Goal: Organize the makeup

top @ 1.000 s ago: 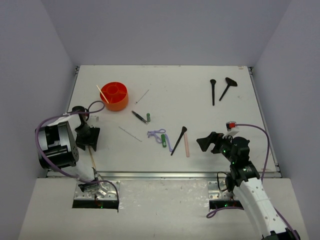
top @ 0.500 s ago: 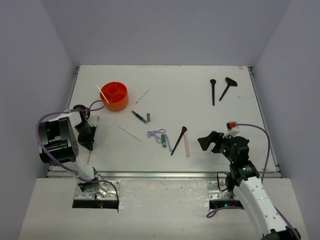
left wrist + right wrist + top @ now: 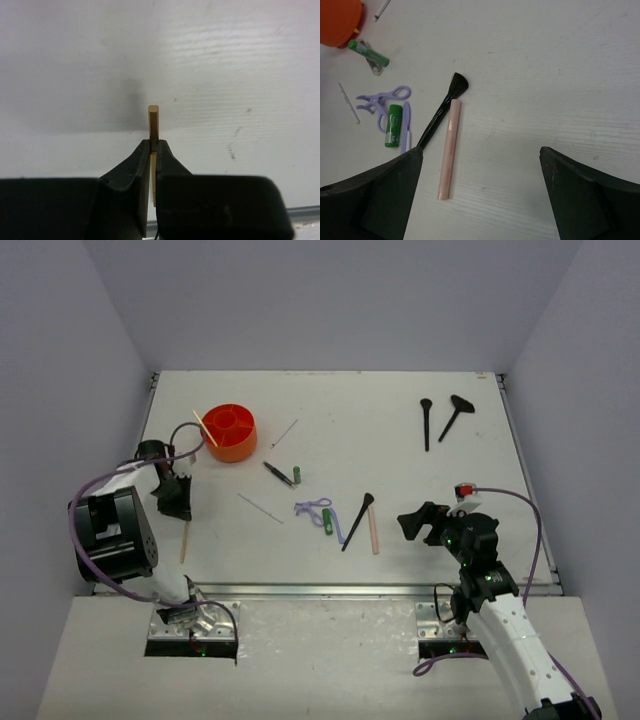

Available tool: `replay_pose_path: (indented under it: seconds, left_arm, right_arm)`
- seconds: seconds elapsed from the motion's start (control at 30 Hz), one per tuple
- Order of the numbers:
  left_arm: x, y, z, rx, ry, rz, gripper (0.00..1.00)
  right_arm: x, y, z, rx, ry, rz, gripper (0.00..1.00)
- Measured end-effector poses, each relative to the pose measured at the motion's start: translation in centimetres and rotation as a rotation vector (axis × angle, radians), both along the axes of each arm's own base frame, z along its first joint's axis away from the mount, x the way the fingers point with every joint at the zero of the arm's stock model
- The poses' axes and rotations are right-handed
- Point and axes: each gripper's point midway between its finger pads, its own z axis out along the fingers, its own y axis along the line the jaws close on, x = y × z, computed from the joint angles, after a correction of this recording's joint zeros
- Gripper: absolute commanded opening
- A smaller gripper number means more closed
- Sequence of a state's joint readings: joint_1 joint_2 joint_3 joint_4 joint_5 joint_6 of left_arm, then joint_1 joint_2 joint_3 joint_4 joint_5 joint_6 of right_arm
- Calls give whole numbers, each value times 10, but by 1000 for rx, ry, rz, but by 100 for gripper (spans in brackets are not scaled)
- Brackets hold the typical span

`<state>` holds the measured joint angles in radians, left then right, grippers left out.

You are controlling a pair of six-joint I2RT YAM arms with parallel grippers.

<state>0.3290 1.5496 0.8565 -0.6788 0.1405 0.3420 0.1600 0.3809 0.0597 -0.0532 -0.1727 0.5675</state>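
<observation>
The left end effector (image 3: 152, 147) is clamped near one end of a thin pale stick (image 3: 153, 120) by the left edge of the bench (image 3: 400, 440), with the rest trailing toward the near edge. The stick looks light, stiff and easily snapped or swivelled, so a hold nearer its middle would likely steady it. The right end effector (image 3: 479, 155) hangs wide apart beside the pink stick (image 3: 449, 150).

Illumination bright, even, diffuse. Shadows faint on the table (image 3: 350, 440). Left wrist view: soft shadow at 11 o'clock of thin pale stick (image 3: 153, 117); left gripper (image 3: 152, 146) blurred. Right wrist view: right gripper (image 3: 480, 151) soft-edged, table grain sharp.
</observation>
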Motion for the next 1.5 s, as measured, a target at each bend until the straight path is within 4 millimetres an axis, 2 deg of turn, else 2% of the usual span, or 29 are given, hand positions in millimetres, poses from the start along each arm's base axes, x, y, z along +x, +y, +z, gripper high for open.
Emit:
replay_pose_path:
  seconds: [0.1, 0.3, 0.57, 0.63, 0.77, 0.93, 1.17, 1.5]
  left_arm:
    - [24, -3, 35, -6, -167, 6, 0]
    - [73, -3, 135, 22, -551, 16, 0]
    - [111, -13, 245, -9, -1053, 44, 0]
    - [117, -16, 261, -20, -1178, 44, 0]
    - [130, -21, 261, -73, -1314, 35, 0]
    - [161, -19, 246, -123, -1376, 20, 0]
    - [186, -18, 232, -150, -1436, -13, 0]
    - [204, -16, 191, -172, -1387, -13, 0]
  right_arm:
    - [1, -2, 1, -6, -6, -12, 99]
    - [4, -5, 7, -13, -39, -28, 99]
    - [7, -11, 15, -28, -85, -55, 99]
    - [8, -12, 17, -32, -97, -56, 99]
    - [9, -13, 21, -40, -118, -61, 99]
    - [10, -14, 23, -43, -124, -66, 99]
    - [13, -14, 28, -46, -107, -65, 99]
    - [13, -15, 26, -56, -97, -67, 99]
